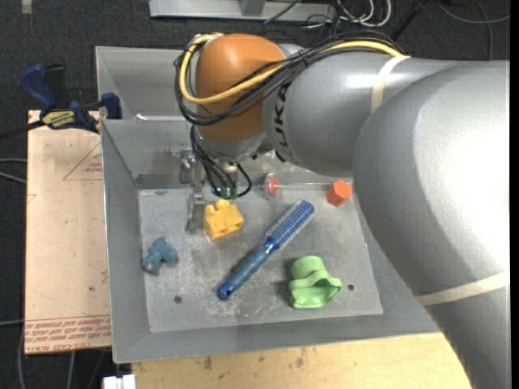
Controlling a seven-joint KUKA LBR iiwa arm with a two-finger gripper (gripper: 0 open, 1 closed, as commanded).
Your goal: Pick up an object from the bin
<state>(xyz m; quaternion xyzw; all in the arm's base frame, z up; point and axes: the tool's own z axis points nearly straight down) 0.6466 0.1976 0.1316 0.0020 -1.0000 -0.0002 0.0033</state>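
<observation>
My gripper (195, 214) is low in the back left part of the bin, under the arm's wrist, and reaches down to the floor. Right beside it, on its right, lies a small yellow block-like toy (222, 220), tilted, touching or nearly touching the gripper. A blue hairbrush (268, 248) lies diagonally just right of the yellow toy, bristle head toward the back right. A small grey-blue figure (159, 254) lies to the front left of the gripper, apart from it.
A green curled plastic piece (312, 282) lies at the front right. A small red item (272, 186) and an orange block (340, 192) sit near the back wall. The big arm covers the bin's right side.
</observation>
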